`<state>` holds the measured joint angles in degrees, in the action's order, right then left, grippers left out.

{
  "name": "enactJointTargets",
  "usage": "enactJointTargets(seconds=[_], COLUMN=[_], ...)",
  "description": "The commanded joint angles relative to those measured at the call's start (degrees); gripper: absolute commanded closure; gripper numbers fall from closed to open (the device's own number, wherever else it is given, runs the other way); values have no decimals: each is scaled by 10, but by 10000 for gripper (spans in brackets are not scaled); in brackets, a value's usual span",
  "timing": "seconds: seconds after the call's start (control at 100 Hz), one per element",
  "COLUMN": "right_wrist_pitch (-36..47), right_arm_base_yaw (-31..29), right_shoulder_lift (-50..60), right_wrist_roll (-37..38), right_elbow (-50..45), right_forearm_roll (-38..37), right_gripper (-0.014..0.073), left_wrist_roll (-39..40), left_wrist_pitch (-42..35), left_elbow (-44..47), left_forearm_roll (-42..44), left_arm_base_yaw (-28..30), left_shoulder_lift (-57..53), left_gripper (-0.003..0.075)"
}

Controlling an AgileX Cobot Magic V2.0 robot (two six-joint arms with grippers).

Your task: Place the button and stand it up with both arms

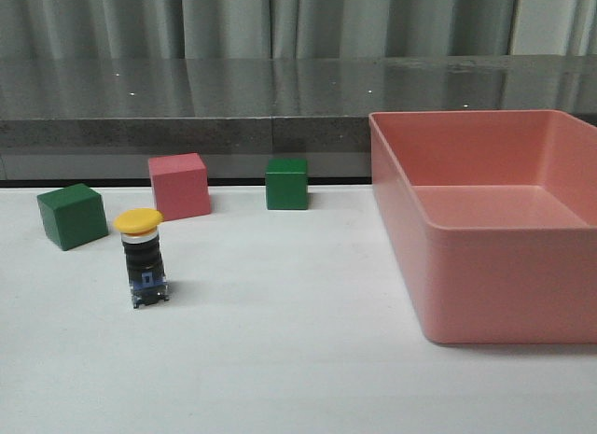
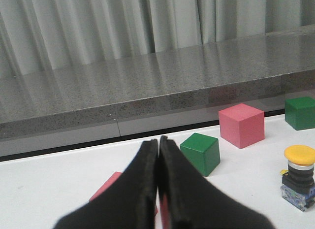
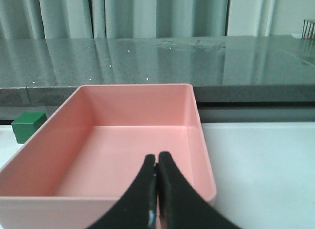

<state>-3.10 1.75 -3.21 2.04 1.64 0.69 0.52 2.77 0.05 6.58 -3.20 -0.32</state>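
Button: the button (image 1: 143, 257) stands upright on its blue-and-clear base on the white table (image 1: 298, 359), yellow cap on top, left of centre and free of any grip.
Why it reads as placed: it rests on its narrow base with nothing touching it, so the standing step looks done.
Neighbours: a green cube (image 1: 72, 215) and a pink cube (image 1: 179, 186) sit just behind it, apart from it; a second green cube (image 1: 286, 183) lies further right.
Bin: the pink bin (image 1: 485, 266) sits well apart on the right, nothing in it.
Left gripper: the left gripper (image 2: 158, 155) has its fingers pressed together, holding nothing, and sits well above the table, away from the button.
Right gripper: the right gripper (image 3: 157, 172) is likewise closed and empty, held back in front of the bin.
Arms: neither shows in the front view, so both look pulled back.
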Motion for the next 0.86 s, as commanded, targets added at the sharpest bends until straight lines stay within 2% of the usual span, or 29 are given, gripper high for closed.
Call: enactJointTargets(seconds=[0.0,0.14,0.85], right_wrist_pitch=[54,28,31], right_arm_base_yaw=[-2,-2,-2], right_shoulder_lift=[18,51,50], right_wrist_roll=[30,42,41], right_elbow=[-12,-24,-24], right_forearm_roll=[-10,-10,-10], right_gripper=[655,655,655], left_wrist_roll=[6,6,6], left_wrist_pitch=[-48,-48,-48], left_elbow=[16,16,16], left_forearm_roll=[1,1,1], left_arm_base_yaw=[3,3,3], left_shoulder_lift=[-18,-18,-18], left_gripper=[739,739,739])
